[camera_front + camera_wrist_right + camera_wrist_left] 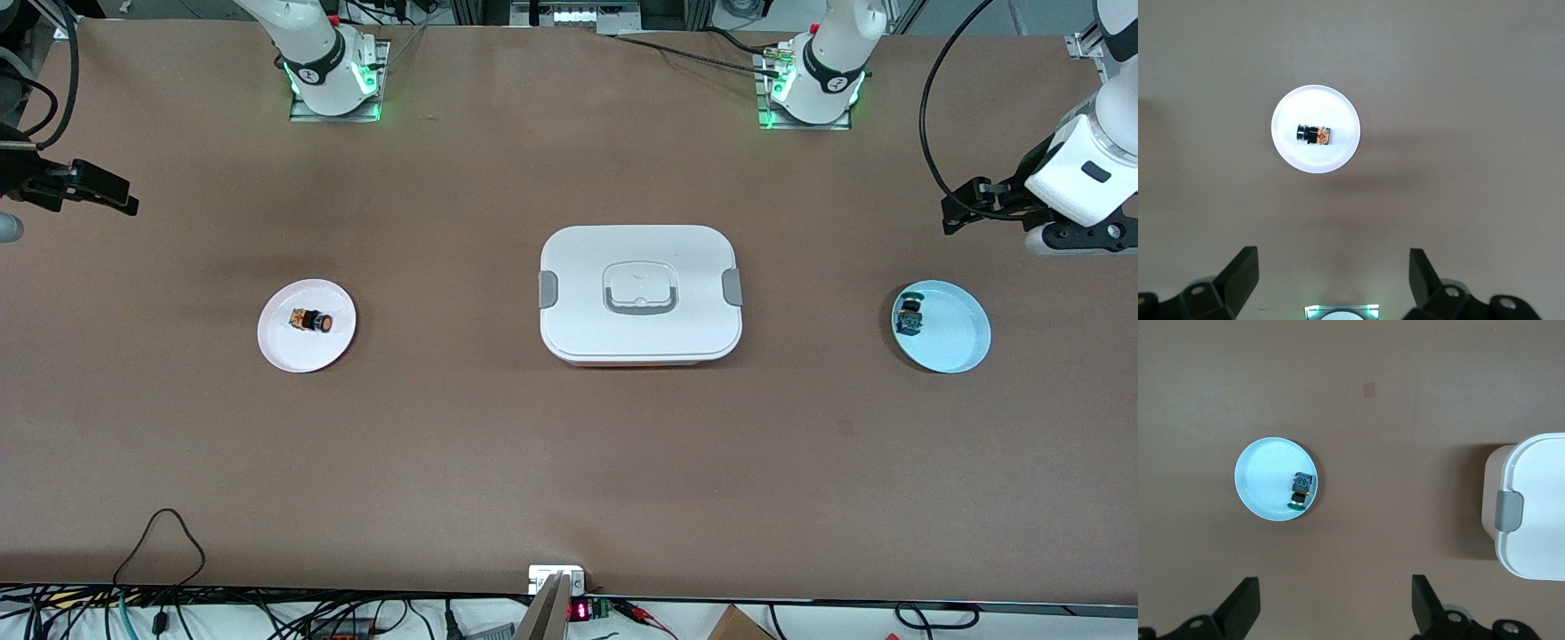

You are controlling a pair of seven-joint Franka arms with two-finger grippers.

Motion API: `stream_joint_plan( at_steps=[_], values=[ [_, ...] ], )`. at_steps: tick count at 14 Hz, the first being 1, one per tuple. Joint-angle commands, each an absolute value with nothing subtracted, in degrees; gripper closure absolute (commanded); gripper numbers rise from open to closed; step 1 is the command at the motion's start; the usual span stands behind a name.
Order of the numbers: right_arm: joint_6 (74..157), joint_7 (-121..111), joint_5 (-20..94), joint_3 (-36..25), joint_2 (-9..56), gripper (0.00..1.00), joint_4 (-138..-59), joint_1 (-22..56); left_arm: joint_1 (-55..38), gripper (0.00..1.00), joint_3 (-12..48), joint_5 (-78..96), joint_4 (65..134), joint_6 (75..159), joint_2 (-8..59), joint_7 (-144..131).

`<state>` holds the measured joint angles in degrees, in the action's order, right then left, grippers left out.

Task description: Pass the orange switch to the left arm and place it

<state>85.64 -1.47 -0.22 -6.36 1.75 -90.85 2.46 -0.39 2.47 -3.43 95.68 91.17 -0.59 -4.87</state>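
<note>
Both end effectors hang high with fingers spread wide and nothing between them: the right end effector (1331, 283) over the surface (569, 462) at the right arm's end, the left end effector (1336, 610) over the left arm's end, each arm waiting.

The orange switch (311, 320) lies on its side on a small white plate (283, 348) toward the right arm's end of the surface, its orange cap turned toward the box (640, 293), its tan base away from it. In the right wrist view the orange switch (1313, 134) sits near the plate's middle.

It looks light, rigid and small, with a smooth round black body that may roll or slip once nudged. The best hold, I judge, is across that cylindrical body, fingers closing on its curved sides, leaving one end free for the handover.

The box stands closed in the middle of the surface, between the two plates. A blue-and-green switch (909, 316) lies on a pale blue plate (965, 342) at the left arm's end.
</note>
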Motion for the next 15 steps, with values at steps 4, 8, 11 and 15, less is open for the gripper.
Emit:
stream_joint_plan(
  at_steps=[4,8,11,15],
  values=[
    [85.95,-1.41,0.97,-5.62,0.79,0.0,-91.49,1.41,-0.35,0.0,2.55,-2.81,95.54,89.39,-1.05,-3.52],
    [88.23,-1.58,1.05,-5.54,2.02,0.0,-91.76,1.49,-0.35,0.0,2.55,-2.81,95.45,89.38,-1.05,-3.78],
    [91.75,-2.64,0.27,-5.45,3.6,0.0,-92.28,1.76,-0.35,0.0,2.55,-2.81,95.45,89.38,-1.05,-3.69],
    [93.51,-1.58,0.78,-5.45,7.11,0.0,-92.54,1.32,-0.35,0.0,2.55,-2.81,95.45,89.3,-1.05,-3.52]
  ],
)
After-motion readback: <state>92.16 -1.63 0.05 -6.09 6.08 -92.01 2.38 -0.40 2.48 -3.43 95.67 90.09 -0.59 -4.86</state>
